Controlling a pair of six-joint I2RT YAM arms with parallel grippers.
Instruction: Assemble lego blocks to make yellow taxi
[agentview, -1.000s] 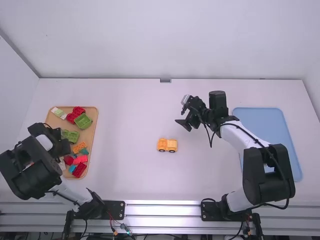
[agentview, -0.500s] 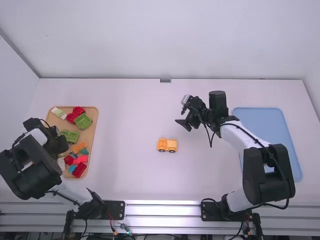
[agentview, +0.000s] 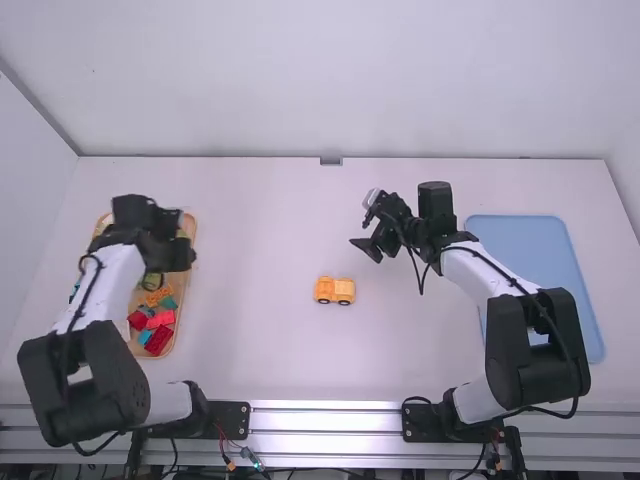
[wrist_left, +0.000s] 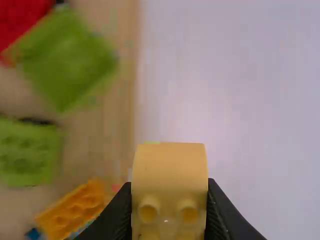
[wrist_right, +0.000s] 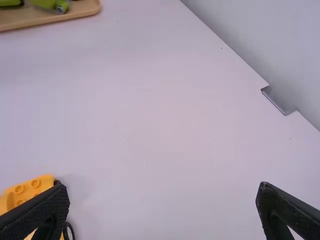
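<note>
Yellow block in left claw above tray's edge.

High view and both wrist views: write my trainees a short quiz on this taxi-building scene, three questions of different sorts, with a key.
1. True or false: the left gripper holds a yellow block.
2. Where is the wheeled yellow assembly?
A) in the wooden tray
B) in the blue tray
C) on the table between both trays
3. Fill in: the fingers of the right gripper are ____.

Key: 1 true; 2 C; 3 open
</note>
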